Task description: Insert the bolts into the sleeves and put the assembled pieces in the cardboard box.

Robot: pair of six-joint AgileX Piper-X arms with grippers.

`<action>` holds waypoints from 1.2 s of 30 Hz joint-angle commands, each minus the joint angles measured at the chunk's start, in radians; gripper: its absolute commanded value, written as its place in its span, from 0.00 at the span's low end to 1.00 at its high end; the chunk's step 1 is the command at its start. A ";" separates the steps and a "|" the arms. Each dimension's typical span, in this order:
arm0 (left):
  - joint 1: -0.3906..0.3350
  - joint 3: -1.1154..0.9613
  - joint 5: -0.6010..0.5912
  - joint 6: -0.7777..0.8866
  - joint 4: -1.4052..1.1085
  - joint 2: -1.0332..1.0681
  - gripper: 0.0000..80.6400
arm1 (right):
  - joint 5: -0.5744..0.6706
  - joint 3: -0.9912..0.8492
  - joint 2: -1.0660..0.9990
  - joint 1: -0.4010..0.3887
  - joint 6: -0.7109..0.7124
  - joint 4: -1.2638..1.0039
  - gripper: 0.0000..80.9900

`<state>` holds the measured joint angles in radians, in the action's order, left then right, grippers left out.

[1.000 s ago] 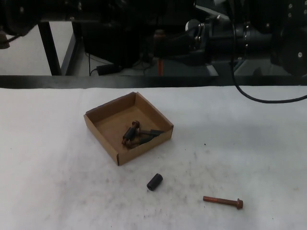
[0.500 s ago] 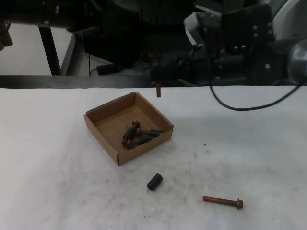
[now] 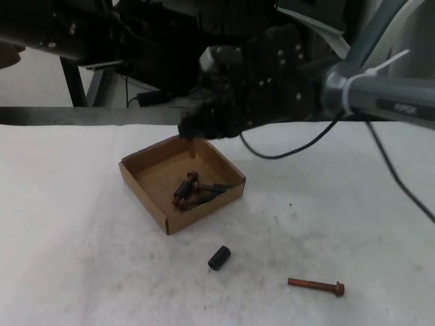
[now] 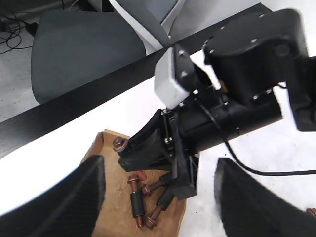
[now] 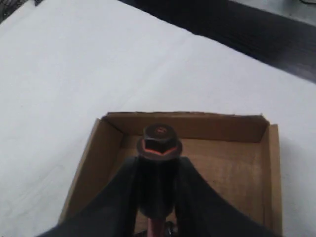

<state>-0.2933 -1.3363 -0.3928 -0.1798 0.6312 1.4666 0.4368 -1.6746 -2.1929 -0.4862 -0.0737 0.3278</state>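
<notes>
The right tool pinches a sleeved bolt over the 12 o'clock corner of the cardboard box, nearer than half a second ago. The left tool is spread. Assembled pieces lie inside the box. The loose sleeve at its 5 o'clock and the loose bolt beyond stay put on the table.

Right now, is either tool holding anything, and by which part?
The right tool grips an assembled piece by its dark sleeve, under the bolt head, over the cardboard box. The left tool holds nothing.
</notes>
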 commanded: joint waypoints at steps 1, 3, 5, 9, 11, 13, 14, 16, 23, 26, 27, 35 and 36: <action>-0.033 -0.003 0.031 0.000 0.005 -0.020 0.75 | -0.013 -0.014 0.006 -0.004 -0.003 0.003 0.00; -0.050 -0.003 0.033 0.000 0.009 -0.021 0.75 | -0.017 -0.015 -0.010 -0.011 -0.003 0.017 0.00; -0.069 -0.003 0.033 0.000 0.010 -0.021 0.75 | -0.029 -0.015 -0.026 -0.015 -0.016 0.020 0.00; -0.090 -0.003 0.033 0.000 0.010 -0.021 0.75 | -0.031 -0.015 -0.057 -0.023 -0.040 0.024 0.00; -0.093 -0.003 0.033 0.000 0.017 -0.023 0.75 | -0.031 -0.015 -0.061 -0.023 -0.037 0.027 0.00; -0.092 -0.003 0.033 0.000 0.025 -0.024 0.75 | -0.035 -0.015 -0.061 -0.023 -0.016 0.027 0.00; -0.092 -0.003 0.033 0.000 0.033 -0.025 0.75 | -0.034 -0.015 -0.061 -0.023 0.000 0.022 0.00; -0.092 -0.001 0.033 0.000 0.056 -0.028 0.75 | -0.026 -0.017 -0.061 -0.023 0.008 0.017 0.07; -0.092 0.113 0.136 0.000 0.063 -0.084 0.75 | -0.006 -0.036 -0.058 -0.020 -0.091 0.077 1.00; -0.092 0.169 0.217 0.000 0.070 -0.120 0.75 | -0.003 -0.084 -0.058 -0.023 -0.041 0.261 0.92; -0.092 0.185 0.230 0.000 0.071 -0.131 0.75 | -0.003 -0.101 -0.055 -0.025 -0.018 0.321 0.89; -0.092 0.226 0.235 0.045 0.196 -0.171 0.75 | -0.005 -0.272 -0.053 -0.038 0.056 0.625 0.81; -0.092 0.226 0.235 0.045 0.227 -0.171 0.75 | -0.005 -0.299 -0.051 -0.042 0.056 0.634 0.81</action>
<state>-0.3817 -1.1103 -0.1713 -0.1480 0.8281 1.3104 0.4280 -1.9193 -2.2599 -0.5178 -0.0346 0.9163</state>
